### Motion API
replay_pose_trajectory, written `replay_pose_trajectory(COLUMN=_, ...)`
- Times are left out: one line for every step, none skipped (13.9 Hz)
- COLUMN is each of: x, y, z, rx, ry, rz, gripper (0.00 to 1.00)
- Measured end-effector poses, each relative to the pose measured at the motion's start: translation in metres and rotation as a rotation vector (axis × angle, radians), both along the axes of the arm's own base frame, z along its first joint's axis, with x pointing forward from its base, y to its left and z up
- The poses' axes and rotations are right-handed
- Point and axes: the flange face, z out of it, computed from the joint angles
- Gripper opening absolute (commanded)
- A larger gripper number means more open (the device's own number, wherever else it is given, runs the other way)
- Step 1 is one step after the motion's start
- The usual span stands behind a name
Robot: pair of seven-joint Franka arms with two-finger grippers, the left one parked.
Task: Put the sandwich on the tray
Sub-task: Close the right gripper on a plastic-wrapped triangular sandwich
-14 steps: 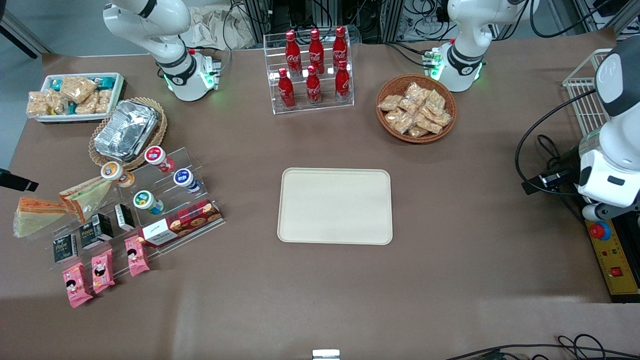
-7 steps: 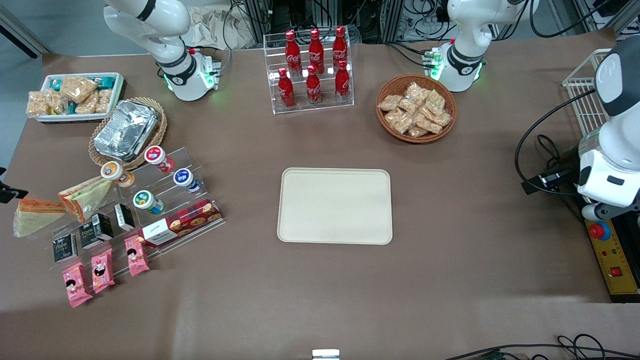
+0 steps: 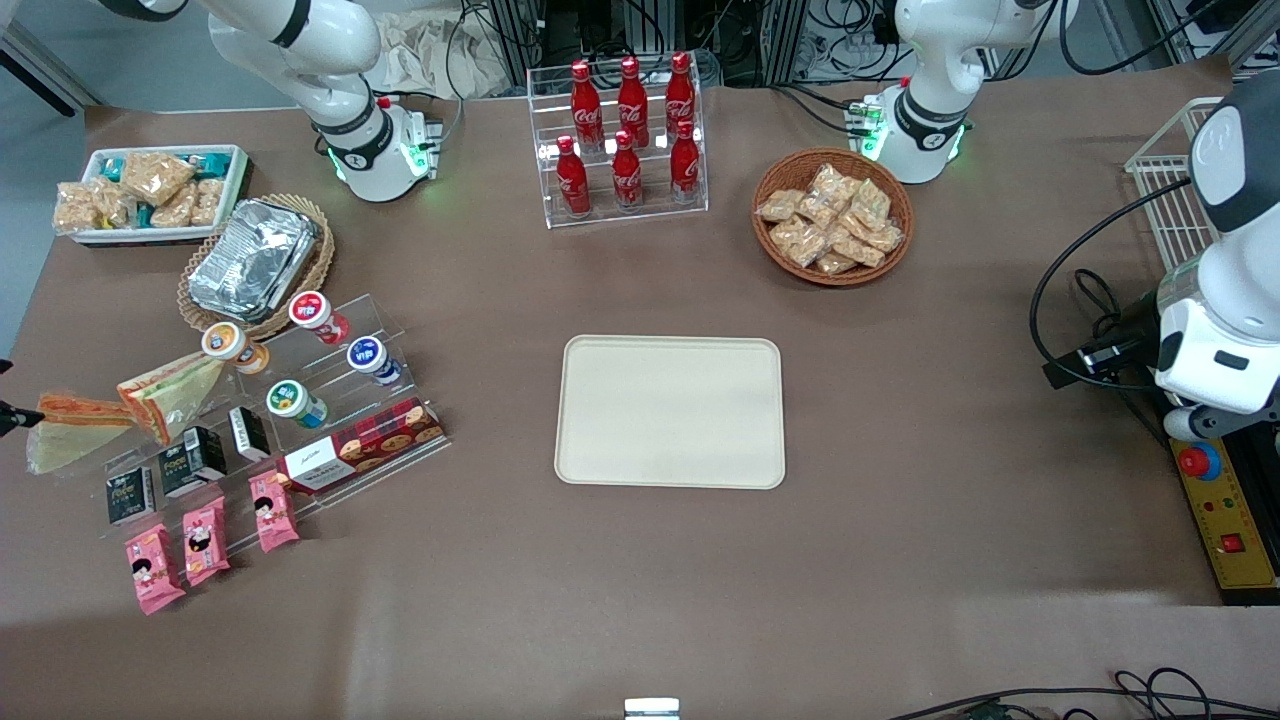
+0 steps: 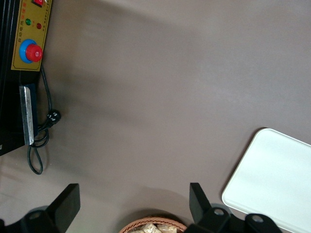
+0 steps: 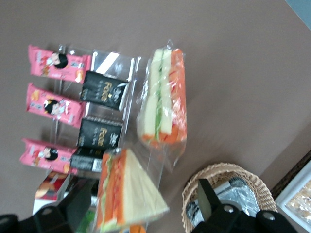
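Observation:
The sandwich (image 3: 72, 428), a wrapped wedge with an orange and green edge, lies on the table at the working arm's end, beside the acrylic shelf (image 3: 300, 400); it also shows in the right wrist view (image 5: 163, 99). A second wrapped wedge (image 3: 172, 390) leans on that shelf. My right gripper (image 3: 6, 415) barely shows at the picture's edge, by the sandwich's tip. In the wrist view the gripper (image 5: 143, 191) is open and holds nothing, and the second wedge (image 5: 129, 191) shows between its fingers. The cream tray (image 3: 670, 412) lies bare mid-table.
The shelf carries yogurt cups (image 3: 318, 312), black boxes (image 3: 192, 462), a biscuit box (image 3: 362, 447) and pink packets (image 3: 205, 540). A foil container sits in a wicker basket (image 3: 255, 262). A white bin of snacks (image 3: 150, 192), a cola rack (image 3: 625, 140) and a snack basket (image 3: 832, 217) stand farther back.
My gripper has slid toward the working arm's end of the table and nearer the front camera, almost leaving the front view. Nothing on the table has moved.

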Motion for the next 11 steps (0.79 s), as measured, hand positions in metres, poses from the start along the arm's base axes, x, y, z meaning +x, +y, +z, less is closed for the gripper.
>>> replay_pose_trajectory(x=-0.001, y=-0.006, z=-0.01, rx=0.0, ry=0.006, rz=-0.011, gripper=0.98)
replay_pose_trajectory(x=-0.002, y=-0.012, z=-0.018, rx=0.001, ry=0.014, rz=-0.021, gripper=0.98)
replay_pose_trajectory(x=-0.004, y=-0.019, z=-0.027, rx=0.001, ry=0.021, rz=-0.032, gripper=0.98)
replay_pose_trajectory(x=-0.006, y=-0.026, z=-0.035, rx=0.001, ry=0.028, rz=-0.043, gripper=0.98)
replay_pose_trajectory(x=-0.007, y=-0.032, z=-0.041, rx=0.001, ry=0.035, rz=-0.051, gripper=0.98)
replay_pose_trajectory(x=-0.008, y=-0.034, z=-0.046, rx=0.002, ry=0.04, rz=-0.056, gripper=0.98)
replay_pose_trajectory(x=-0.007, y=-0.035, z=-0.049, rx=0.002, ry=0.043, rz=-0.056, gripper=0.98)
replay_pose_trajectory(x=-0.006, y=-0.035, z=-0.052, rx=0.0, ry=0.042, rz=-0.056, gripper=0.98)
replay_pose_trajectory(x=-0.005, y=-0.035, z=-0.055, rx=-0.002, ry=0.04, rz=-0.055, gripper=0.98)
replay_pose_trajectory(x=-0.004, y=-0.035, z=-0.058, rx=0.001, ry=0.038, rz=-0.057, gripper=0.98)
replay_pose_trajectory(x=-0.003, y=-0.034, z=-0.06, rx=0.009, ry=0.035, rz=-0.06, gripper=0.98)
